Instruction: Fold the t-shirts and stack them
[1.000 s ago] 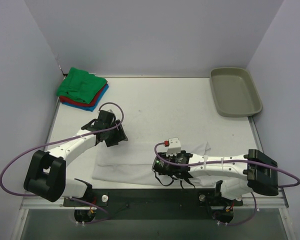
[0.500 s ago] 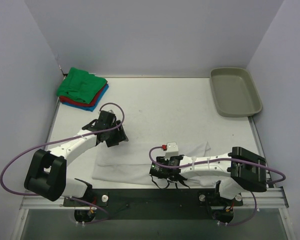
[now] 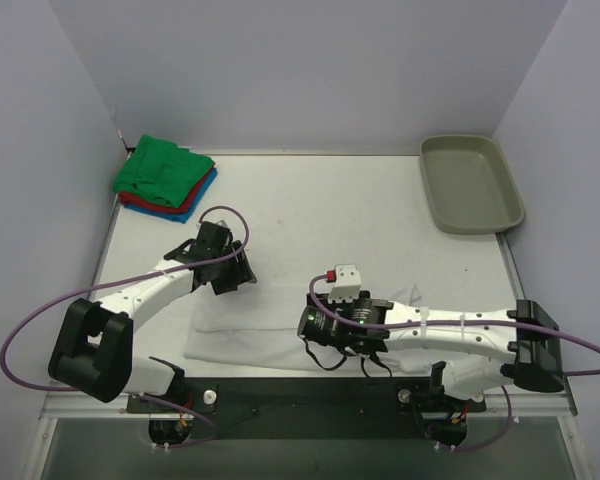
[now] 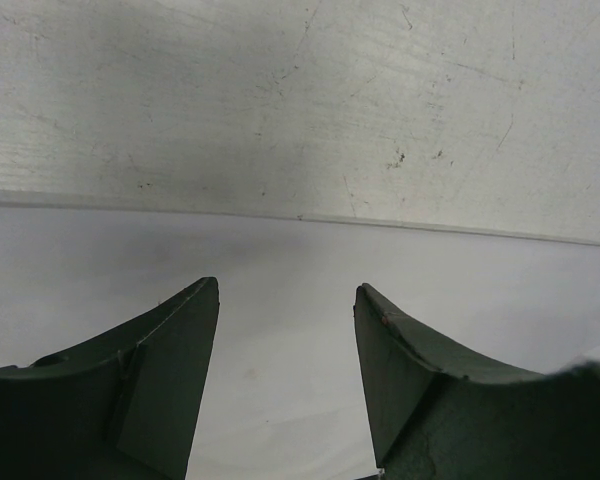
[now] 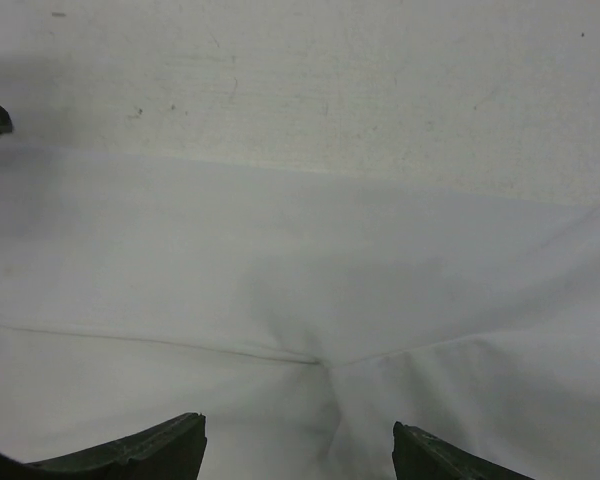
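Two spread, empty tools: the right tool (image 5: pixel 295 435) has shifted over the white t-shirt (image 5: pixel 280 250) beneath it; the left tool (image 4: pixel 285 300) is unmoved; regrasp likely.

Setting: robotics lab test cell. Evidence: left arm (image 3: pixel 145 288) and right arm (image 3: pixel 460 325) bolted to a black mounting rail (image 3: pixel 310 398) at the near edge of a scuffed white table (image 3: pixel 320 210); plain lavender partition walls (image 3: pixel 310 70) enclose three sides.
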Action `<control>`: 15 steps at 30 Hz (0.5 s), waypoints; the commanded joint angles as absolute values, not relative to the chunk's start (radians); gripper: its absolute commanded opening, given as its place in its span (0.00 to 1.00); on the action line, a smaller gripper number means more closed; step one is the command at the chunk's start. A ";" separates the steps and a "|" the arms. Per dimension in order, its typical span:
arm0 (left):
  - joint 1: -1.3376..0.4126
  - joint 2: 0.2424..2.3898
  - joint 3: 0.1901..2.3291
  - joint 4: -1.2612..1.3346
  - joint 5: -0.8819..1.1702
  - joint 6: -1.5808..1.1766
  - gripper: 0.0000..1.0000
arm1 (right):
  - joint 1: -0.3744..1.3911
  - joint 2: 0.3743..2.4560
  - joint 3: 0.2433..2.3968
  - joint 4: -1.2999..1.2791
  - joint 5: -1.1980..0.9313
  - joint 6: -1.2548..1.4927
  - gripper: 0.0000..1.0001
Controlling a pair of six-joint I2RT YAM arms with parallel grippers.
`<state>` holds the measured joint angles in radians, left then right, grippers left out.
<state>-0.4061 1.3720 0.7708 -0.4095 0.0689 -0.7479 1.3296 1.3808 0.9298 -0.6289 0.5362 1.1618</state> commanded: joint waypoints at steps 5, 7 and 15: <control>-0.411 1.339 0.802 -0.396 0.110 -0.736 0.66 | 1.182 1.152 0.864 -0.813 0.686 1.147 0.76; -0.416 1.321 0.814 -0.399 0.132 -0.733 0.67 | 1.145 1.096 0.792 -0.761 0.686 1.126 0.77; -0.419 1.164 0.821 -0.342 0.229 -0.718 0.92 | 0.985 0.950 0.597 -0.448 0.615 0.971 0.95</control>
<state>-0.4137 1.2400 0.7712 -0.4000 0.1696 -0.7399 1.0203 0.9878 0.6315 -0.5941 0.6182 1.0657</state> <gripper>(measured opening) 0.910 0.895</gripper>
